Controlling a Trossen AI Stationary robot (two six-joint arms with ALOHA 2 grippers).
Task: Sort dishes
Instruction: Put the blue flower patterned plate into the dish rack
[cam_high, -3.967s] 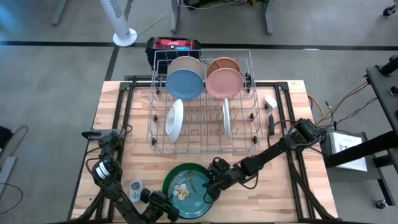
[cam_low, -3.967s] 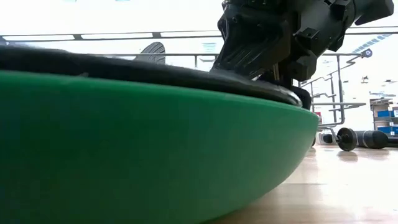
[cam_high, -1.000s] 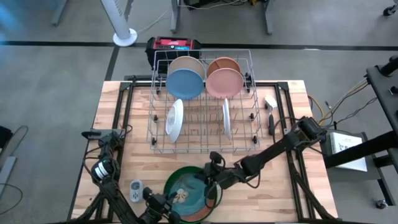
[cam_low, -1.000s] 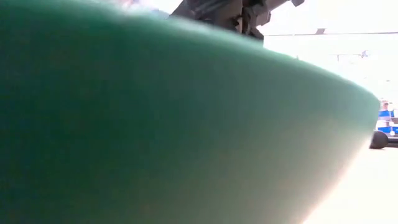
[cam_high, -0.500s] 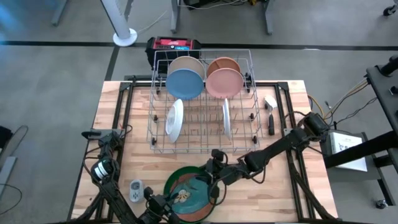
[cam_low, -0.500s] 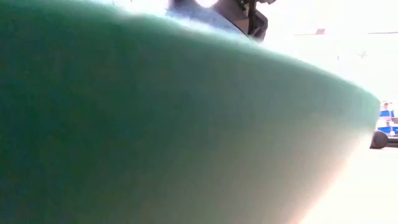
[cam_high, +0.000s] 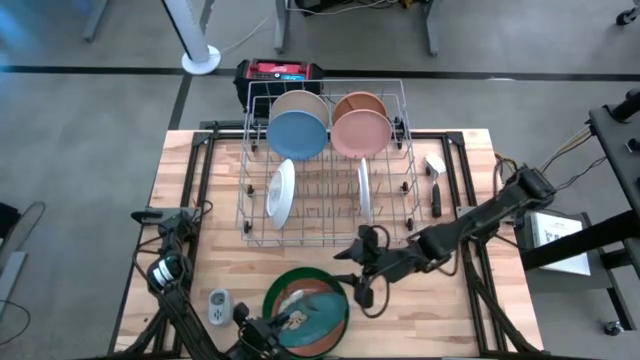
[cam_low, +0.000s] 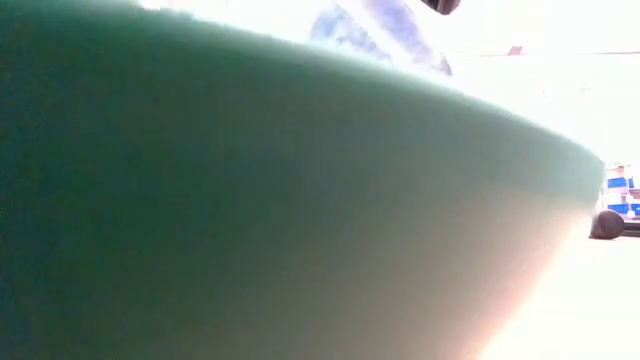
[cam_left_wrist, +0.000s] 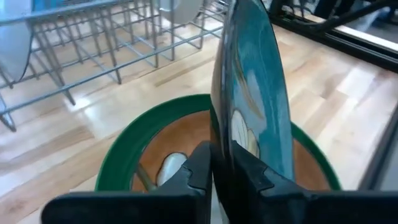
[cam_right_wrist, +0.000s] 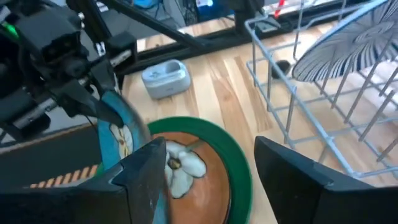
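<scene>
A large green plate (cam_high: 290, 290) lies near the table's near edge, with a brown plate (cam_left_wrist: 180, 134) bearing a white flower pattern lying in it. My left gripper (cam_high: 270, 328) is shut on a teal plate (cam_left_wrist: 249, 81), which is held tilted over the brown one. My right gripper (cam_high: 353, 277) is open and empty, just right of the green plate. The green plate's wall (cam_low: 250, 200) fills the low view. Other dishes stand in the wire rack (cam_high: 325, 165). My left gripper pinches the teal plate's rim (cam_left_wrist: 222, 146) between its two fingers (cam_left_wrist: 200, 167), one on each face. The fingers come from the table's near-left side, nearly level. The plate is held at a slant over the brown plate; whether its lower edge touches it I cannot tell.
The silver wire rack holds blue, tan, pink and brown plates at its far side and white plates (cam_high: 282, 192) in its middle rows. A small grey gadget (cam_high: 218, 303) lies left of the green plate. A dark tool (cam_high: 436, 197) lies right of the rack.
My right gripper has risen away from the teal plate, still open. The teal plate stays in my left gripper, tipped up more steeply, and more of the brown plate shows beneath it.
</scene>
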